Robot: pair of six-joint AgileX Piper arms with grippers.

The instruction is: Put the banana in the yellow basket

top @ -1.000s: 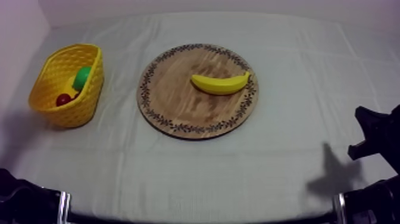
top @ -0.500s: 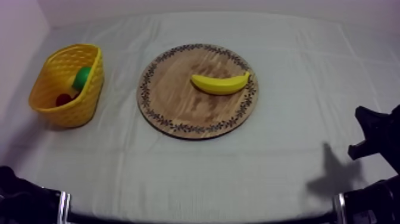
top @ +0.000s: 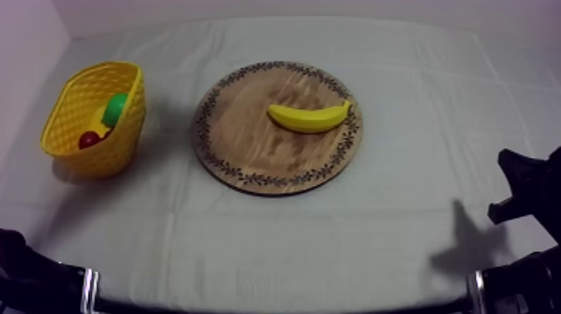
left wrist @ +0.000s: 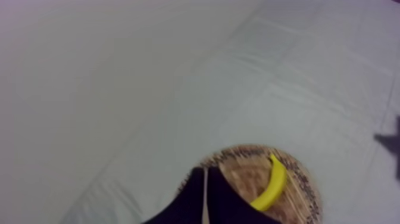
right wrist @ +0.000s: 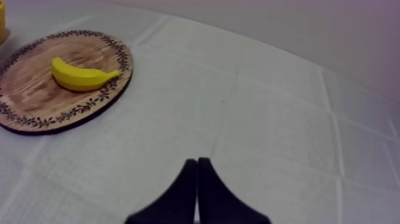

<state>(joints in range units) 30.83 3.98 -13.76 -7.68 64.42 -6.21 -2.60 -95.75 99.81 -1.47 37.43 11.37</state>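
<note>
left gripper (left wrist: pixel 205 174): your two black fingers lie pressed together as a narrow wedge, with nothing held.
right gripper (right wrist: pixel 197 162): its fingers are closed flat against each other with nothing between them, and it sits low over bare cloth.
yellow toy banana (top: pixel 309 117): the task item; you find it lying on its side on the board, far below the left gripper's tips (left wrist: pixel 271 184) and well apart from the right gripper (right wrist: pixel 80 75).
round wooden board with a patterned rim (top: pixel 250 146): flat on the cloth, ahead of both grippers.
yellow woven basket (top: pixel 108 154): beside the board, well apart from the right gripper; you see a green toy fruit (top: pixel 115 108) and a small red fruit (top: pixel 88 139) in it.
grey-white cloth (top: pixel 334 242): covers the table.
</note>
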